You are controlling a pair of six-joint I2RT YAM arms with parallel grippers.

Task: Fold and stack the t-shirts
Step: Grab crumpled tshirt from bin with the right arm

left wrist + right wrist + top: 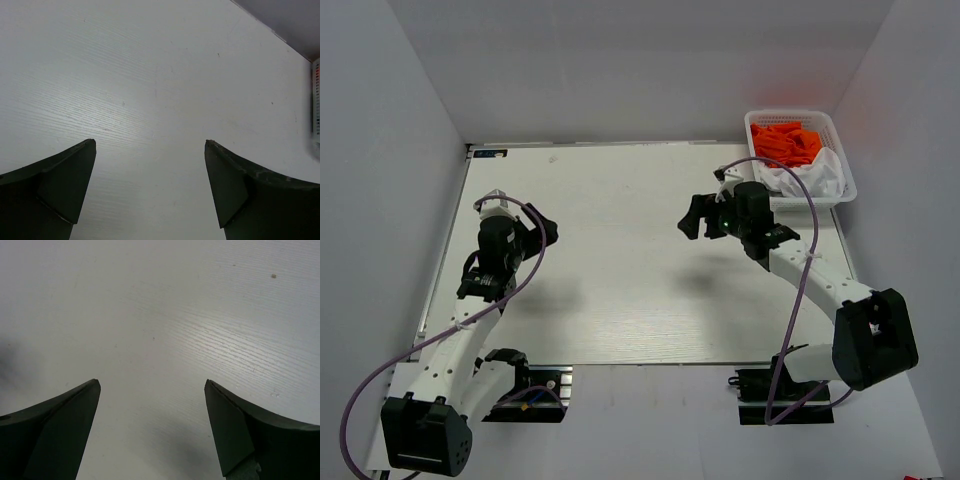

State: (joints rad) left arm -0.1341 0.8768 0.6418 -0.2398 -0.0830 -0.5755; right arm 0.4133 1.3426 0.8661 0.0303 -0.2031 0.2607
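Bright orange t-shirts [787,142] and a crumpled white t-shirt [810,176] lie bunched in a white lattice basket [844,160] at the table's back right corner. My right gripper [697,216] is open and empty above the table, left of the basket; in the right wrist view its jaws [152,385] stand wide apart over bare tabletop. My left gripper [544,228] is open and empty over the left side of the table; in the left wrist view its jaws [150,144] stand wide apart over bare tabletop.
The white table [620,270] has grey walls on its left, back and right. The basket's edge [315,105] shows at the right border of the left wrist view. Purple cables loop along both arms.
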